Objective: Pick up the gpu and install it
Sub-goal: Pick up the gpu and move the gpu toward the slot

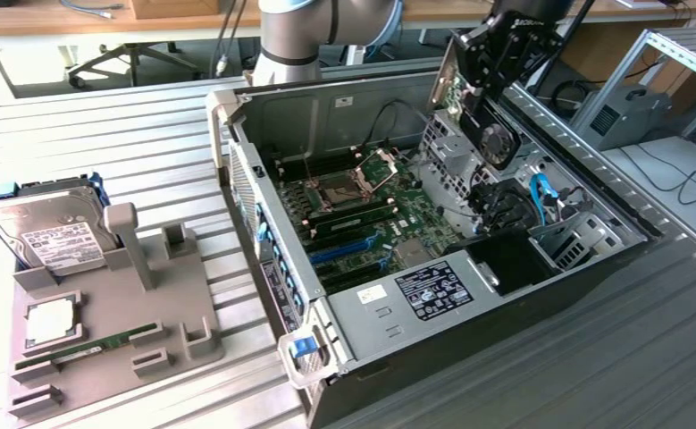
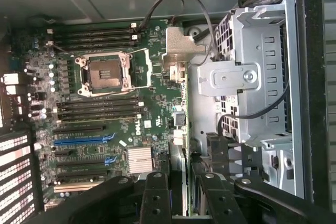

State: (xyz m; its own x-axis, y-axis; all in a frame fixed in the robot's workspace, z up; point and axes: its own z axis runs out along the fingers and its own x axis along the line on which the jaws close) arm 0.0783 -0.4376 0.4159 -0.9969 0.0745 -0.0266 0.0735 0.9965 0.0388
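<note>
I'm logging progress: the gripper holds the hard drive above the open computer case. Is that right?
Not quite. The exterior view shows the gripper holding the graphics card above the open computer case; the hard drive sits in the grey holder.

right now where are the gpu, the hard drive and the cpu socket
gpu (image 1: 498,140), exterior view, on its round fan
hard drive (image 1: 37,218), exterior view, on its silver top
cpu socket (image 2: 105,73), wrist view, on its open middle

Bright even light, soft shadows, mild glare
</note>
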